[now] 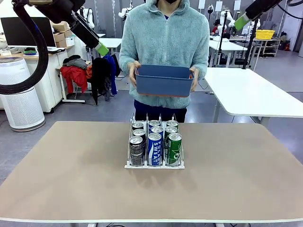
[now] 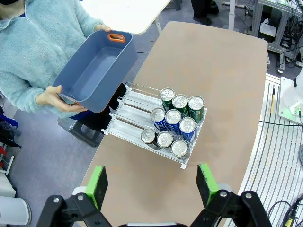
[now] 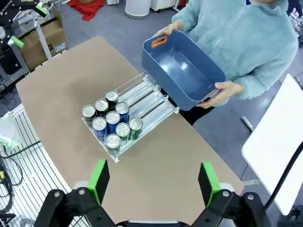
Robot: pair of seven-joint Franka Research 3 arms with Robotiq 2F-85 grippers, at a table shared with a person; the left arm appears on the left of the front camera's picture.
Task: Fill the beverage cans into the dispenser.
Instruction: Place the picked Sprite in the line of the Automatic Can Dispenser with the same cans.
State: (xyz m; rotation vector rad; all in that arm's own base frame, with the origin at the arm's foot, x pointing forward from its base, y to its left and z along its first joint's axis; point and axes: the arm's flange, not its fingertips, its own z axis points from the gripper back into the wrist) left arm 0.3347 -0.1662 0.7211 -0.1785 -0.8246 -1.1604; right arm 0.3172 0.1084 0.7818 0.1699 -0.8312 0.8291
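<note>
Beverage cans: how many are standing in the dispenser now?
9 cans, all in the dispenser: three per lane, packed toward the robot's end. The person's blue bin looks empty; none seems hidden.

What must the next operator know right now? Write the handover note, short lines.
Left tool: open, empty, raised high above the table.
Right tool: open, empty, also raised.
Dispenser: mid-table, nine beverage cans loaded, three per lane, bunched at the robot-side end: dark lane, blue-and-white lane, green lane.
Person's hands hold the dark blue bin off the table at the far side; it looks empty.
Done: every can in view is in the rack; no loose cans on the table.
Left: apparently nothing, unless more cans arrive.
</note>
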